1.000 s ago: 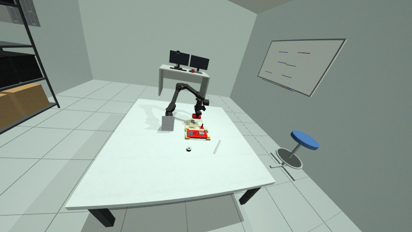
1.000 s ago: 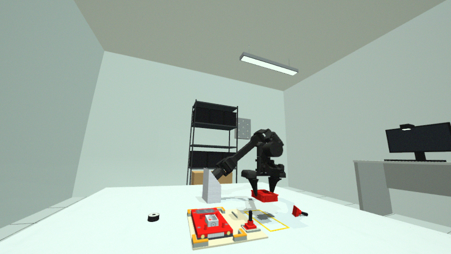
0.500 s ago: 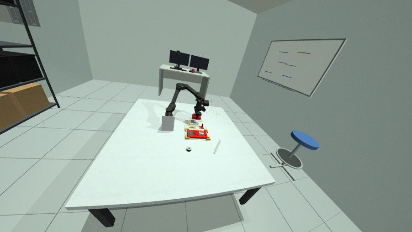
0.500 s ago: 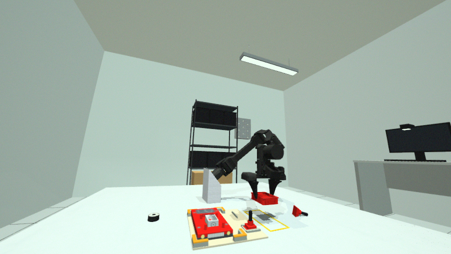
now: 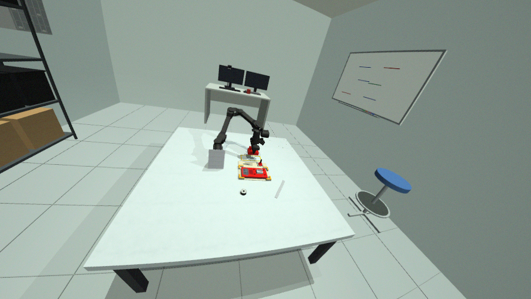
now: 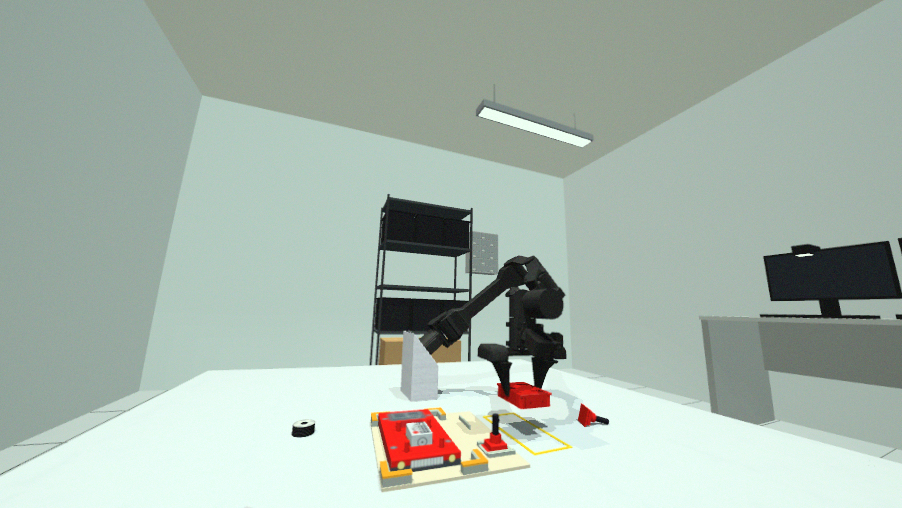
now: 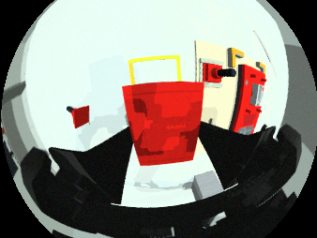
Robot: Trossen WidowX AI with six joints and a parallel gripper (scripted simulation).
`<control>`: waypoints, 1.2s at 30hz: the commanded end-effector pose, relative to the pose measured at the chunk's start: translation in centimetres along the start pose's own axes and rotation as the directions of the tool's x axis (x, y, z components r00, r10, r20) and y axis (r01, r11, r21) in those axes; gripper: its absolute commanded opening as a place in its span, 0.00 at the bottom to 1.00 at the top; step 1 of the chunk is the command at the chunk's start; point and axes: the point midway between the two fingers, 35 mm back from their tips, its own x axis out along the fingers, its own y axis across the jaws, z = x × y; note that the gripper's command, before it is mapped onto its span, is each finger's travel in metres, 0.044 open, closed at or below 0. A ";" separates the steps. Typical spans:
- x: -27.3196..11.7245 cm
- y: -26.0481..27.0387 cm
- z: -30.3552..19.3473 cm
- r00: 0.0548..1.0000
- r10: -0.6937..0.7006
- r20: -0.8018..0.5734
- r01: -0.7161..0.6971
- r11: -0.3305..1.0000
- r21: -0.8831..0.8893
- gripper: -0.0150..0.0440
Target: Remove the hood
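Note:
The red hood (image 5: 251, 151) (image 6: 527, 396) (image 7: 164, 123) is held in the air, clear of the table. My gripper (image 6: 523, 389) (image 7: 165, 126) points down and is shut on it, one finger on each side. The marked area, a yellow outline (image 6: 552, 450) (image 7: 155, 58), lies on the table below and towards the car. A dark shadow falls partly inside it. In the wrist view the hood hides the outline's near end. The red toy car (image 5: 264, 176) (image 6: 391, 435) (image 7: 245, 98) sits in its holder with a grey engine block (image 6: 419, 433) showing.
The beige board (image 6: 462, 446) carries the car and an upright red piece with a black handle (image 6: 494, 438) beside the outline. A similar piece (image 6: 586, 415) (image 7: 81, 116) lies beyond it. A spool (image 5: 243, 192) (image 6: 303, 428), a thin strip (image 5: 279, 189) and a grey block (image 6: 419, 378) are also there.

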 end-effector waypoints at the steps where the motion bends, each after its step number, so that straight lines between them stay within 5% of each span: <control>1: 0.3 0.0 -0.1 1.000 0.003 -0.003 -0.003 1.000 0.005 0.25; 36: 2.5 0.1 -0.3 1.000 0.006 -0.003 -0.006 1.000 0.005 0.25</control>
